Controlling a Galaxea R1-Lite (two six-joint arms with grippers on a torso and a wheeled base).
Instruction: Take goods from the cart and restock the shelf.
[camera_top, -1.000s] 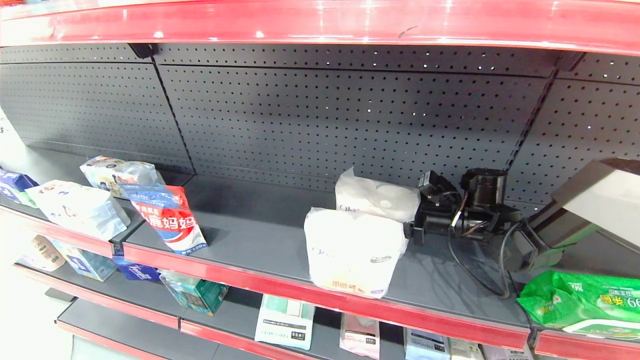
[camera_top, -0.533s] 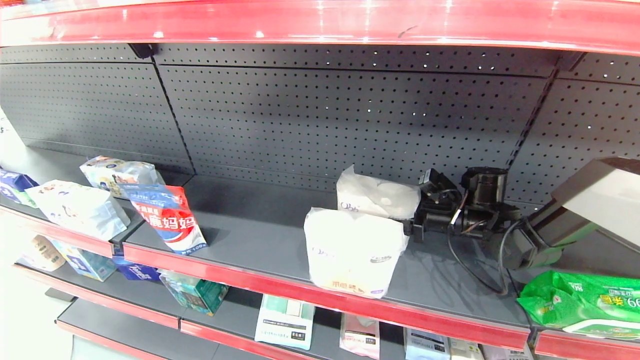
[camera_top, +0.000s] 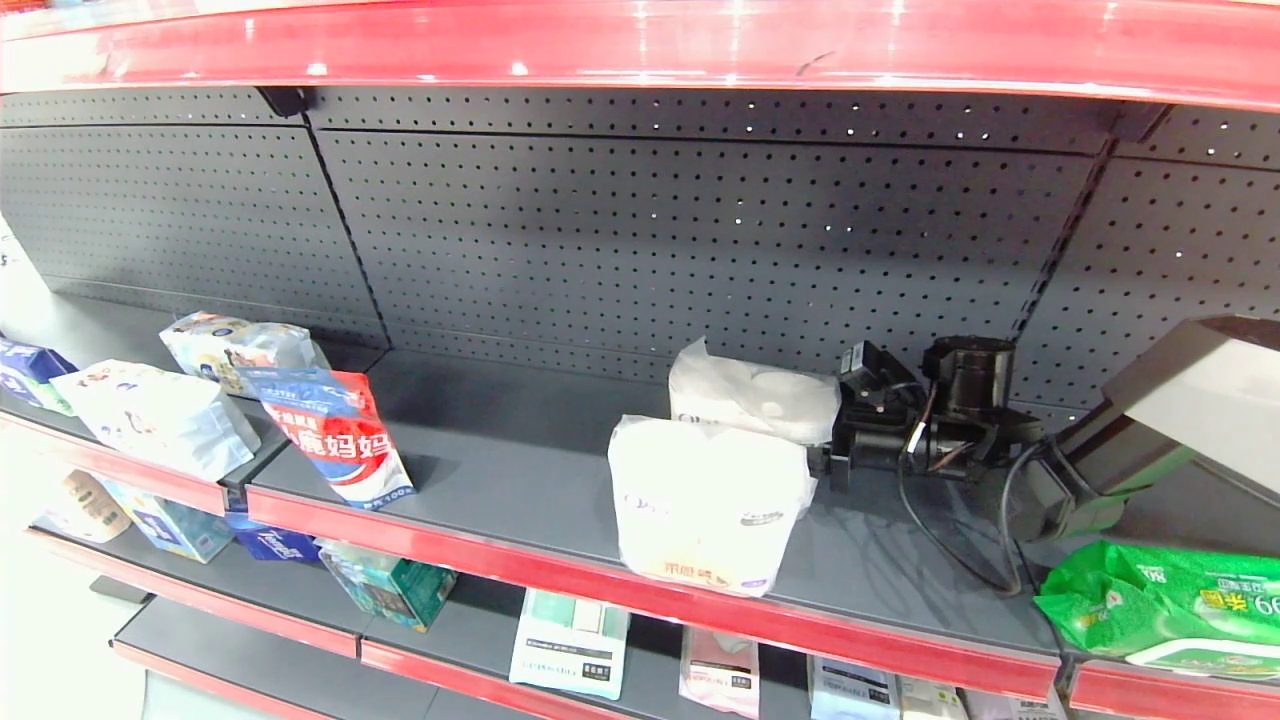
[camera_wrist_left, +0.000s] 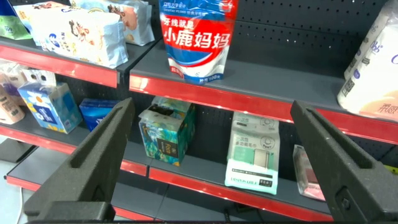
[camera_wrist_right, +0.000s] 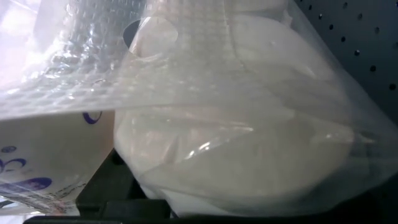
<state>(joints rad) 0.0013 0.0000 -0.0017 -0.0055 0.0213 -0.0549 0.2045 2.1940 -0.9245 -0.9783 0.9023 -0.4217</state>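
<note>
A white pack of paper rolls (camera_top: 752, 392) rests at the back of the grey middle shelf (camera_top: 520, 470), tilted behind a taller white pack (camera_top: 705, 500) that stands at the red front edge. My right gripper (camera_top: 826, 445) is shut on the rear pack's right end; up close its clear wrap and rolls (camera_wrist_right: 236, 124) press against the wrist camera. My left gripper (camera_wrist_left: 211, 155) is open with nothing between its fingers (camera_wrist_left: 93, 162). It hangs in front of the shelves, below a red and blue pouch (camera_wrist_left: 199, 37).
The red and blue pouch (camera_top: 335, 435) and two pale bags (camera_top: 150, 415) stand at the shelf's left. A green wipes pack (camera_top: 1170, 600) lies at the right. Boxes and packets (camera_wrist_left: 252, 149) sit on the lower shelf. Bare shelf lies between the pouch and the white packs.
The rear white pack rose slightly with my right gripper half a second ago and has now sunk back to the shelf. Nothing else has moved.
</note>
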